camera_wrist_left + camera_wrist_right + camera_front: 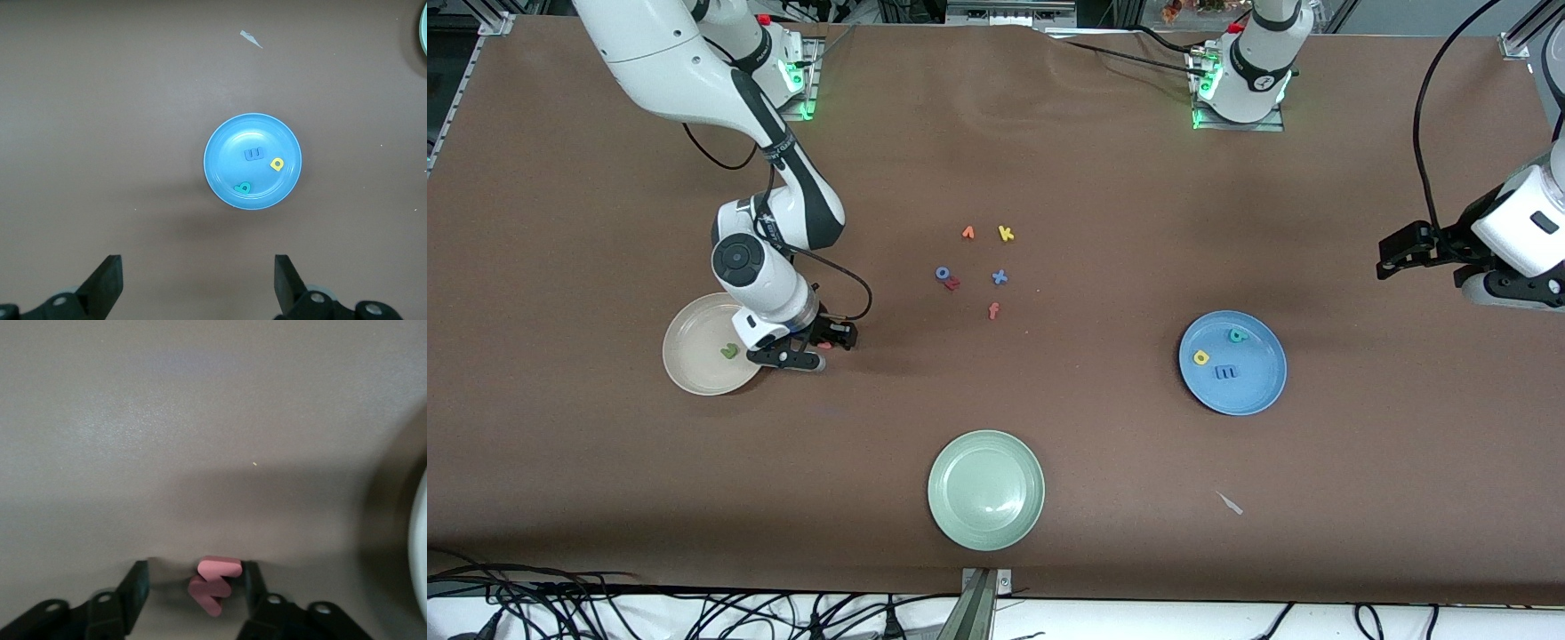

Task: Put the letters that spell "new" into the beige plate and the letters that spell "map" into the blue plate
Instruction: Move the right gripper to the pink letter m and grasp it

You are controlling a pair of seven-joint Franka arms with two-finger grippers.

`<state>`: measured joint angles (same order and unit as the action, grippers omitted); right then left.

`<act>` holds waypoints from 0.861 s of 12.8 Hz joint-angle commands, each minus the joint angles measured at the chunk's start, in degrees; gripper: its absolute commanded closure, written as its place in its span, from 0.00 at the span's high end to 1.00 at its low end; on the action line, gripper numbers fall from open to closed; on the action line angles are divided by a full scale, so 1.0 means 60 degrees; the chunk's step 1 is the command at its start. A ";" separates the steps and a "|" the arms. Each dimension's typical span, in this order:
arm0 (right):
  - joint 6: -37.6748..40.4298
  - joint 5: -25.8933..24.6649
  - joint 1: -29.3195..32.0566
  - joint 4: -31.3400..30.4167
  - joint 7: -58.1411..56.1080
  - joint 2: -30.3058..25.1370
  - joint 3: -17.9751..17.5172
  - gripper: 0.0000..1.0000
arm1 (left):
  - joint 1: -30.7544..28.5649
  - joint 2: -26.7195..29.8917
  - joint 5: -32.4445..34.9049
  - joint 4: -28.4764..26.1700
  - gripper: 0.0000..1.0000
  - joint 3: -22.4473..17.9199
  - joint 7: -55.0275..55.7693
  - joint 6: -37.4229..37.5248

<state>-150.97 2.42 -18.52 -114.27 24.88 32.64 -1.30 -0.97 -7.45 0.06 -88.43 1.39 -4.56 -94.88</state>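
The beige plate (694, 369) lies toward the right arm's end of the table with a green n (729, 351) in it. Just beside its rim, low at the table, is my right gripper (823, 348), open around a red w (826, 345). In the right wrist view the w (215, 583) leans against one finger (252, 583), with a gap to the other. The blue plate (1254, 396) holds the blue m (1227, 372), yellow a (1200, 357) and teal p (1237, 335). My left gripper (1392, 258) waits open and empty, high over the left arm's end of the table.
Loose letters lie mid-table: an orange one (967, 233), yellow k (1006, 234), blue o (942, 273), red z (953, 284), blue x (1000, 277), orange f (993, 310). A pale green plate (985, 489) sits nearer the front camera, a white scrap (1230, 503) beside it.
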 commanded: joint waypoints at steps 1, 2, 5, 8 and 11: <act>-0.0020 0.0153 -0.0034 0.0062 -0.0133 -0.0005 0.0056 0.35 | -0.0014 -0.0223 -0.0215 0.0325 1.00 0.0003 0.0013 0.0110; -0.0020 0.0153 -0.0034 0.0018 -0.0133 -0.0020 0.0056 0.26 | -0.0014 -0.0223 -0.0215 0.0325 1.00 0.0017 0.0013 0.0110; 0.0024 0.0138 -0.0020 -0.0056 -0.0467 -0.0311 0.0100 0.05 | 0.0030 -0.0238 -0.0200 0.0325 1.00 0.0017 0.0013 0.0110; 0.1762 0.0066 0.0563 0.0076 -0.2162 -0.1335 0.0378 0.05 | 0.0030 -0.0253 -0.0200 0.0325 1.00 0.0017 0.0013 0.0110; 0.2571 0.0021 0.1487 -0.0040 -0.4652 -0.1894 0.0713 0.06 | 0.0045 -0.0267 -0.0200 0.0325 1.00 0.0017 0.0013 0.0110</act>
<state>-138.06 2.38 -12.69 -112.99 5.15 23.89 2.09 -0.80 -8.09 0.06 -88.32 1.55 -4.56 -94.88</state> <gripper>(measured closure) 0.731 0.000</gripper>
